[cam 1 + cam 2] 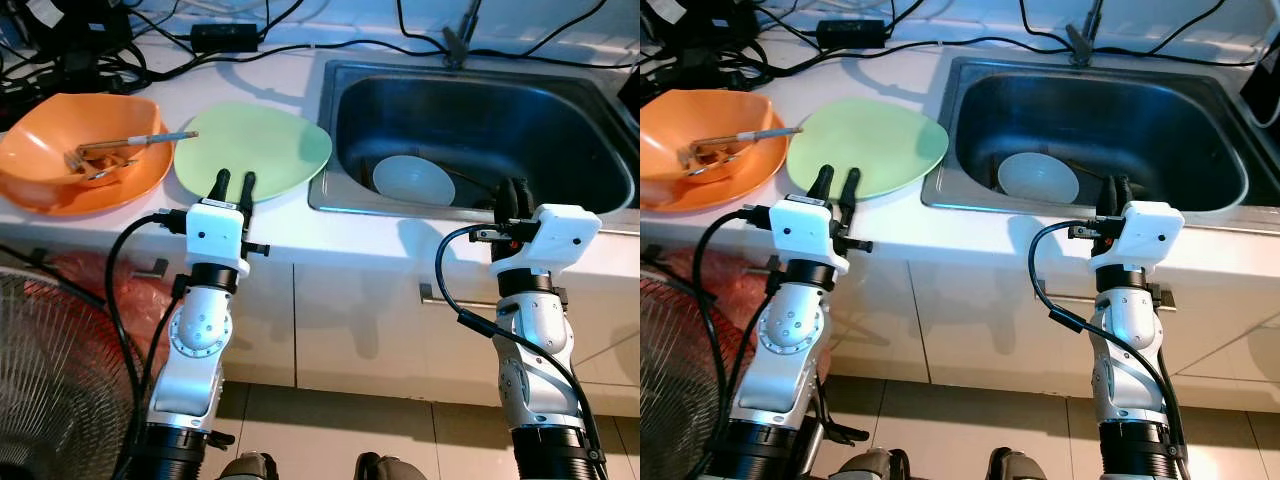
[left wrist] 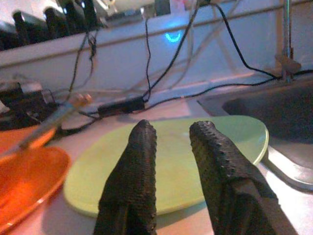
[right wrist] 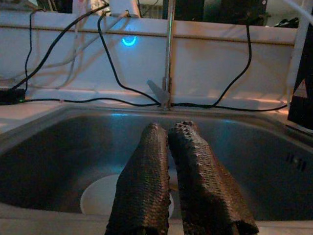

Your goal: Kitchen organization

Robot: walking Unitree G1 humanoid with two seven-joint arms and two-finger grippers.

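Ahead of the right claw, fingers pressed together: sink, white plate on its floor. Just ahead of the left claw, fingers apart, empty: green plate flat on the surface; left arm nearer. Beyond-left: orange bowl, chopsticks inside.

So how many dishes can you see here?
4: an orange bowl on an orange plate at the counter's left end, a green plate beside it next to the sink, and a white dish lying in the sink.

Bowl left of plate (sink rightmost, dish inside)
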